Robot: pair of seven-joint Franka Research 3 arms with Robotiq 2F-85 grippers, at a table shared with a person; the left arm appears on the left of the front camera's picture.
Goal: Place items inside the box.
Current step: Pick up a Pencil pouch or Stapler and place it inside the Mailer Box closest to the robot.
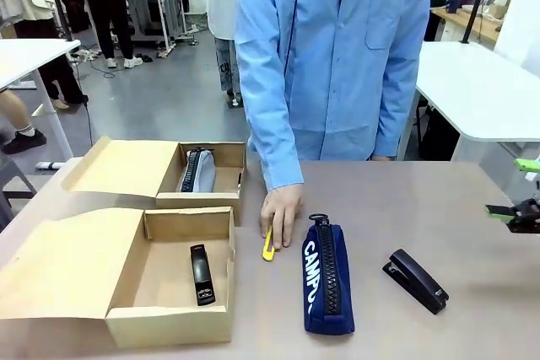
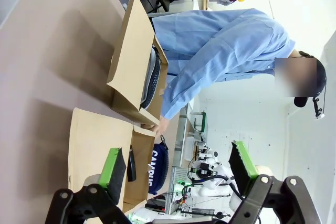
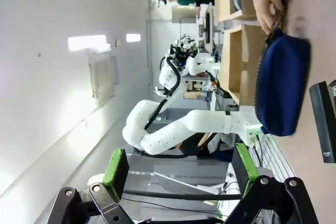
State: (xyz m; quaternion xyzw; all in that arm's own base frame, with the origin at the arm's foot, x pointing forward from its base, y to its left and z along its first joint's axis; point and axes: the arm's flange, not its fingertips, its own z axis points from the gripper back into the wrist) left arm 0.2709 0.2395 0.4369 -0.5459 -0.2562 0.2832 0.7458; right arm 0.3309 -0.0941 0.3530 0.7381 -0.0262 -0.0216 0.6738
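Both jaws apart, empty. Box [image 1: 169, 326] nearest, flap open, one stapler [image 1: 202, 274] already in; case [image 1: 327, 280] and second stapler [image 1: 416, 280] lie on desk [image 1: 489, 326] beside it. Knife [image 1: 268, 247] farther off, under person's hand [image 1: 281, 211]; three items left, I judge.

Brown, unprinted cardboard: box [image 1: 169, 326] at worktop's near left corner, second box [image 1: 211, 151] behind it. In the near one, black stapler [image 1: 202, 274]; in the far, grey-and-black case [image 1: 198, 171]. Mid-worktop, navy pencil case [image 1: 326, 280], white lettering, black zip; beside it, yellow knife [image 1: 268, 249]. Toward right edge, second black stapler [image 1: 416, 280]. Greyish-tan worktop [image 1: 405, 200]. Light blue sleeve [image 1: 270, 124].
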